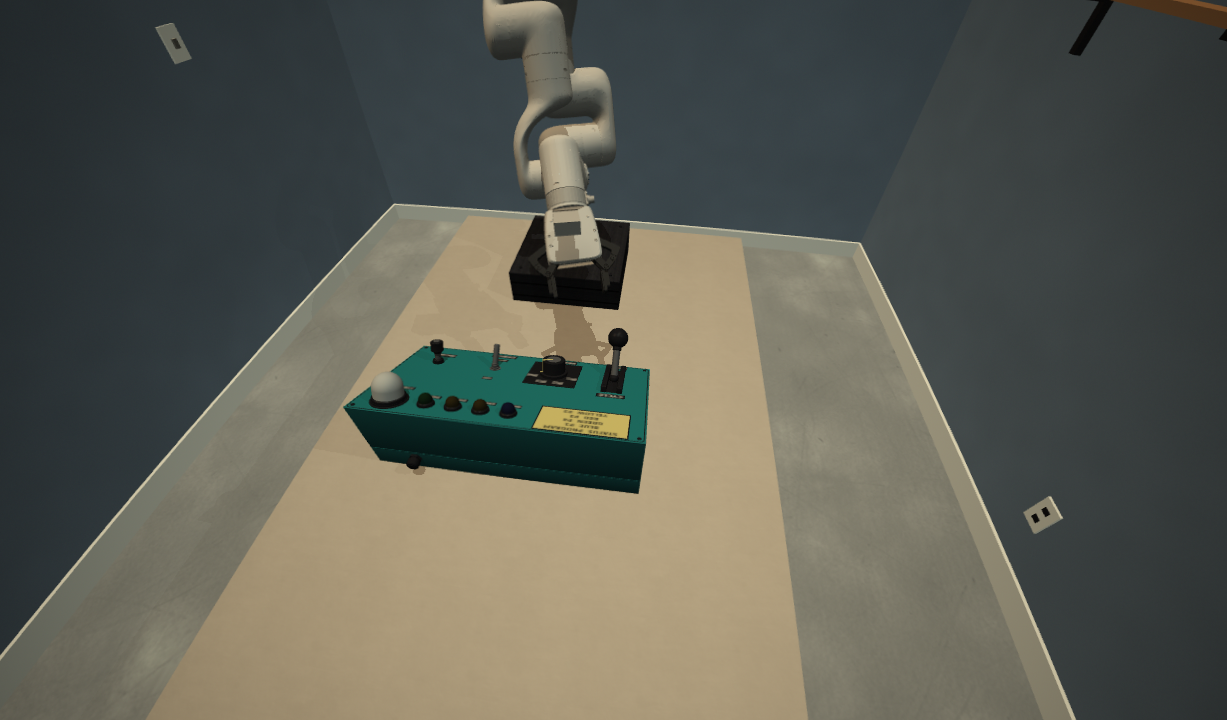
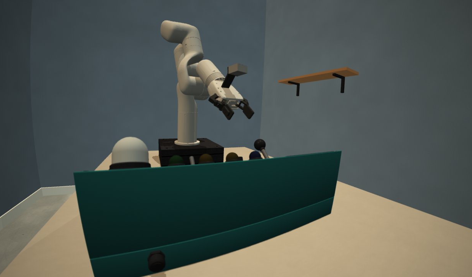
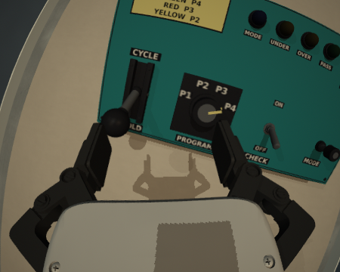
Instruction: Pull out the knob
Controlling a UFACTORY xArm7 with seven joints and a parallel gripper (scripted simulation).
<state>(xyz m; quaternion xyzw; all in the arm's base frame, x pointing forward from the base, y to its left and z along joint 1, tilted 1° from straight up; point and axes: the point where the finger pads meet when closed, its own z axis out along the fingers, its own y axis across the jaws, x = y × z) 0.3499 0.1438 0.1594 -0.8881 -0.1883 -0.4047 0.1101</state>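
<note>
The teal console stands on the tan mat, its front face filling the exterior view. The MODE knob is a small black knob at the panel's far corner on the arm's side; it also shows in the top view. It is hidden in the exterior view. My gripper is open and empty. It hangs high in the air behind the console's back edge, well apart from the knob and nearer the lever end.
The panel also carries the CYCLE lever with a black ball, the PROGRAM selector pointing at P4, the CHECK toggle, a row of lamps and a white dome. A black knob sits on the front. The arm's black base stands behind.
</note>
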